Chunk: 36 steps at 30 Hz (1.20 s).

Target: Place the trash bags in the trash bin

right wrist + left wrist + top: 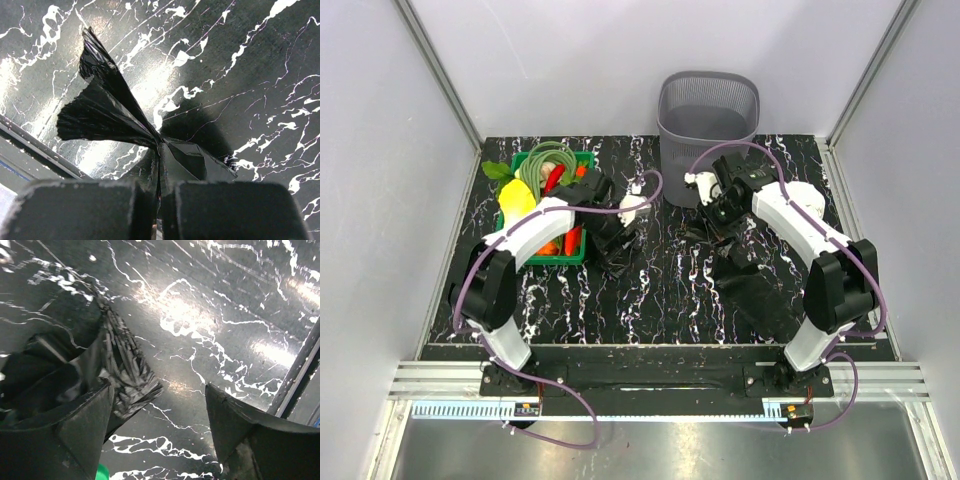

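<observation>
right gripper (159,191) pinching trash bag (110,115) — arm bent over table (250,75), left gripper (157,390) spread

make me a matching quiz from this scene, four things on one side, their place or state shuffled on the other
Things
1. trash bin
2. crate
3. left gripper
4. right gripper

Place or state
A. shut on a black trash bag
B. green, holds vegetables, on the left side
C. open, fingers apart
D. grey mesh, upright at the far edge of the table

Pairs: 1-D, 2-B, 3-C, 4-A
</observation>
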Each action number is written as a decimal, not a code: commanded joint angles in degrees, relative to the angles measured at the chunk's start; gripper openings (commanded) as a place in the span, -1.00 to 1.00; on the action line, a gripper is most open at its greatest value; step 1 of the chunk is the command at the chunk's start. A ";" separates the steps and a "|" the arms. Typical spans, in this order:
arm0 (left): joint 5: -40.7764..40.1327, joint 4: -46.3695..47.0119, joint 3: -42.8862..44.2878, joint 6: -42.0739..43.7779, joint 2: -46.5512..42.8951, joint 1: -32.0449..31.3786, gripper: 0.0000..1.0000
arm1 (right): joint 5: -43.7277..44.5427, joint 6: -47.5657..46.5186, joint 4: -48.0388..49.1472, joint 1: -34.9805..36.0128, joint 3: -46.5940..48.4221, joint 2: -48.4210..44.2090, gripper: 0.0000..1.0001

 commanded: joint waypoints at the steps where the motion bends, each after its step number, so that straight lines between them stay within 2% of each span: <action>1: -2.70 0.99 4.52 -3.54 -6.18 0.70 0.64 | -1.98 -0.83 1.46 -0.77 0.07 -2.53 -1.00; 4: -8.13 1.61 7.95 -5.92 -4.79 0.53 0.78 | -2.68 -0.74 1.46 -0.86 -0.19 -2.53 -1.00; 8: -17.10 1.26 9.63 -6.27 0.31 0.00 0.81 | -2.86 -0.65 1.90 -0.95 -1.33 -3.23 -1.00; 14: -23.79 2.22 7.88 -8.38 4.62 -0.26 0.82 | -3.99 -0.48 2.77 -1.39 -2.91 -3.67 -1.00; 28: -25.73 5.38 3.83 -9.52 12.36 -1.67 0.84 | -3.74 -0.83 3.22 -2.44 -5.64 -5.16 -1.00; 33: -26.96 7.06 2.07 -9.96 12.71 -2.37 0.69 | -3.82 -1.00 3.39 -3.06 -6.25 -6.22 -1.00; 36: -25.91 7.23 1.46 -10.05 12.71 -2.64 0.35 | -3.74 -1.09 3.74 -3.58 -6.87 -6.57 -1.00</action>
